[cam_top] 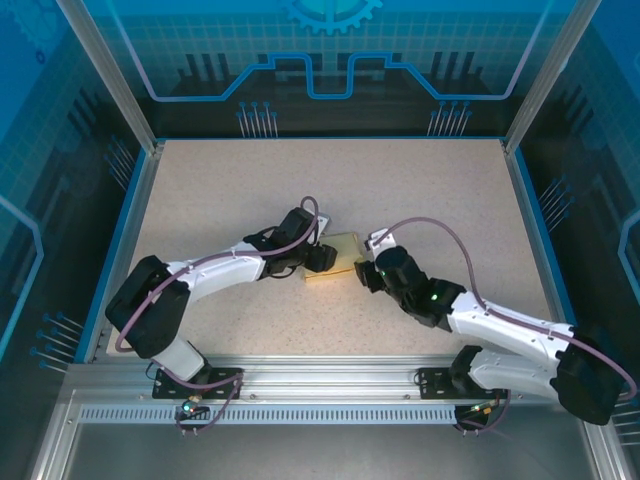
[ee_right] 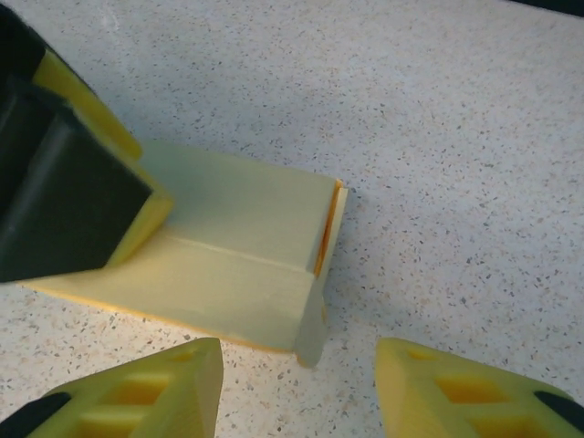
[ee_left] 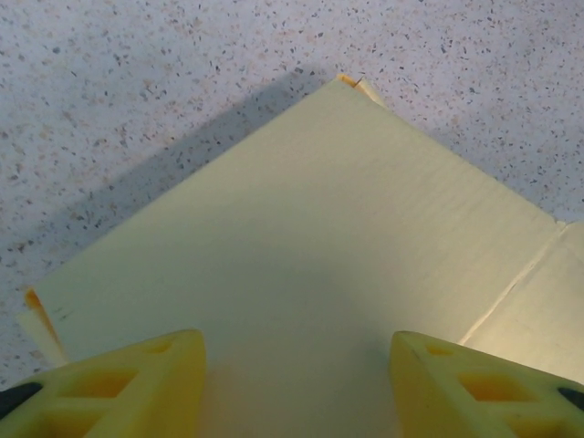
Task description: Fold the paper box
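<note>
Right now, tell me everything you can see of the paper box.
The paper box is pale yellow thin cardboard, folded into a flat rectangle, with a crease across its top and one end flap slightly ajar. It lies on the speckled table. The open left pincer hovers over its top; the open right pincer hovers at its corner.

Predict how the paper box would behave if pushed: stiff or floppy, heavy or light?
The paper box looks thin, so probably light and apt to slide on the speckled table. Its creased end flap would likely bend before the rest moves.
</note>
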Tool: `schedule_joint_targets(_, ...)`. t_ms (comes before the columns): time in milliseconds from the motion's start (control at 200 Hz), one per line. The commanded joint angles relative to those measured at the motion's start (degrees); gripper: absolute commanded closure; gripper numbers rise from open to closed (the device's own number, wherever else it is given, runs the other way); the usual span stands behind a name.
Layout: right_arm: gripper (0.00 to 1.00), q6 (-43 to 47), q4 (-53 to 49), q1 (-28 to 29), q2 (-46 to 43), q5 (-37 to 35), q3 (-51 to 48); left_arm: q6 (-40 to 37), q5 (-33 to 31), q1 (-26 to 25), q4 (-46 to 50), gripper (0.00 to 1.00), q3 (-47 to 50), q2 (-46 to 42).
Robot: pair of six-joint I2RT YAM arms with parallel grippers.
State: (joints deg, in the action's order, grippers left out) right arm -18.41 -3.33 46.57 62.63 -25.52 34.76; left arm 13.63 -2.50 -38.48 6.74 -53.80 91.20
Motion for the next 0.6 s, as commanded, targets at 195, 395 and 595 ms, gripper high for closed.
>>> schedule_joint_targets(195,0.46,-2.0,-5.7,-8.7,13.7,13.0,10.6,3.7,0.8,-1.2,-4.5,0.44,2.7,1.0)
schedule_joint_targets(395,0.46,-3.7,-5.6,-10.4,20.2,14.8,11.8,4.1,0.8,-1.5,-4.8,0.44,3.0,1.1)
schedule_joint_targets(595,0.47,-4.2,-5.0,-11.5,23.6,15.6,11.1,4.5,0.6,-1.6,-5.9,0.44,4.4,1.9)
